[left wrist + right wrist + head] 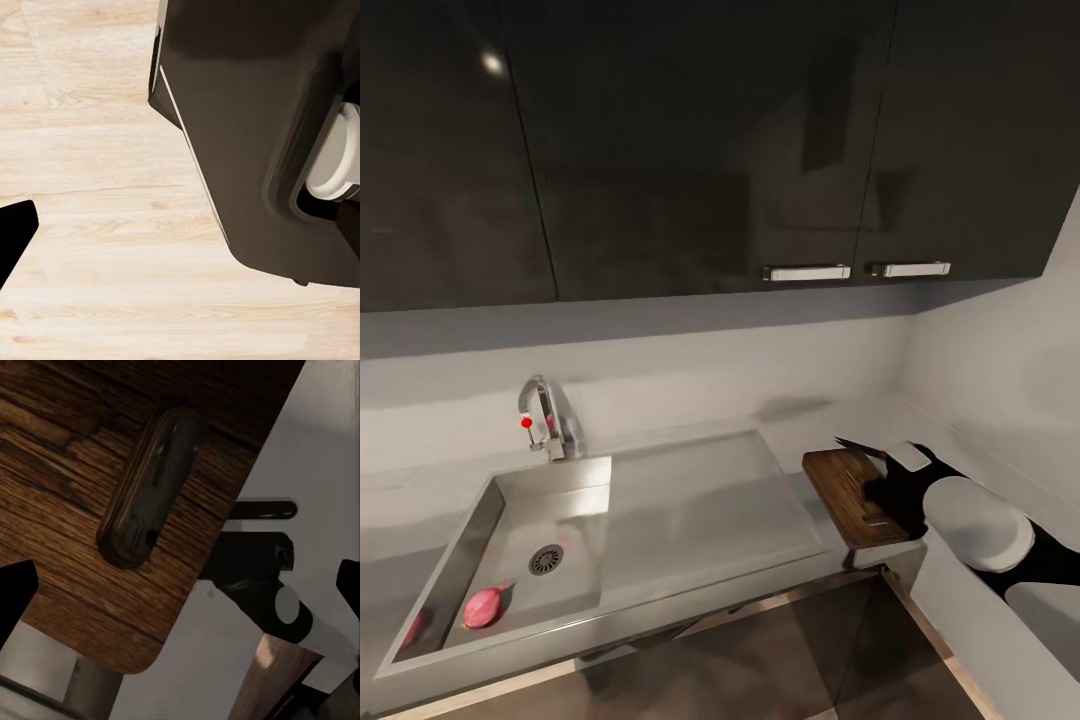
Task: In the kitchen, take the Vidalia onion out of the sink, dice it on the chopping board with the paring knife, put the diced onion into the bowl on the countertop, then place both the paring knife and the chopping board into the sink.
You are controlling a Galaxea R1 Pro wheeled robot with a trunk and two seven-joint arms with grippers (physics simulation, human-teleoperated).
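Chopping board [90, 510] directly under right pincer [180, 585], spread wide for grabbing; onion [484, 606] at seven o'clock in sink [690, 500]; left pincer's spread unclear.

Pink onion [482, 606], dark brown chopping board [855, 495] (streaky grain), red faucet knob [526, 423]

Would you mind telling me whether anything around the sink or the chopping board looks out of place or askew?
The onion lies loose in the sink, near the drain. The chopping board sits at an angle with its near end jutting past the countertop front edge, which looks slightly precarious. Nothing looks spilled or damaged.
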